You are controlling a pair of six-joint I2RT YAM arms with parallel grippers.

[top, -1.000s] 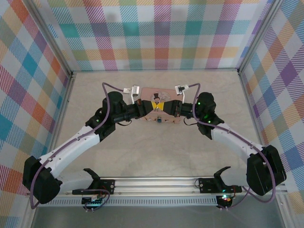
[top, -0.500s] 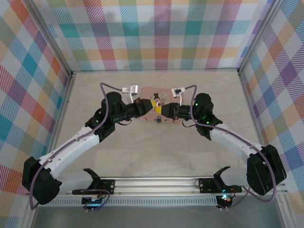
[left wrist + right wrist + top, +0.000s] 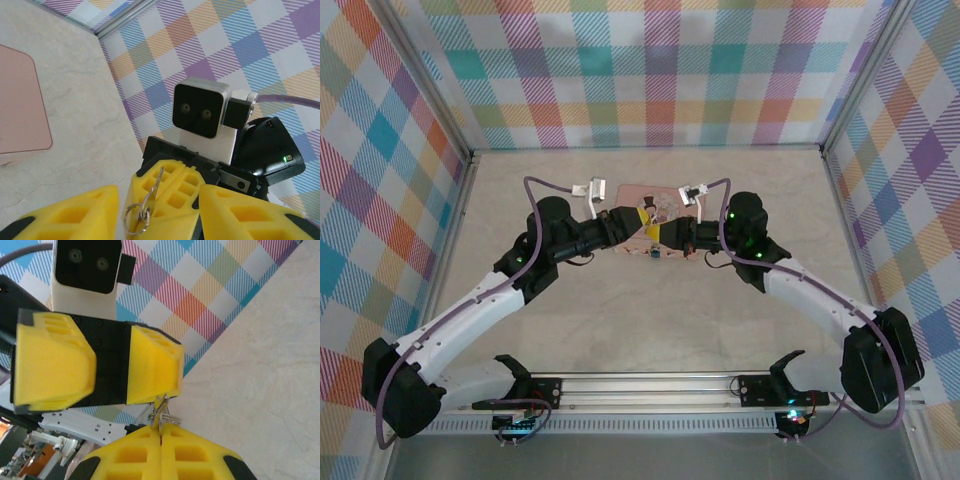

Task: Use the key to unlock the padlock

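My right gripper (image 3: 161,432) is shut on the key (image 3: 161,416), a thin silvery key whose ring hangs just past the yellow fingertips. In the left wrist view the key (image 3: 155,186) and its ring (image 3: 135,219) lie against the right gripper's closed yellow fingers (image 3: 187,192). My left gripper (image 3: 159,220) is open, with one finger on each side of them. From above, the left gripper (image 3: 638,220) and the right gripper (image 3: 666,233) meet over the pink tin (image 3: 633,190). The tiny blue padlock (image 3: 653,252) sits at the tin's near edge, below both grippers and untouched.
The pink tin (image 3: 20,100) lies on the beige tabletop (image 3: 650,320). Checked cloth walls (image 3: 650,70) close in the back and both sides. Purple cables loop above each wrist. A metal rail (image 3: 650,385) runs along the near edge.
Both grippers have shifted slightly left over the tin. The right gripper with the key has closed in on the left gripper's open fingers.
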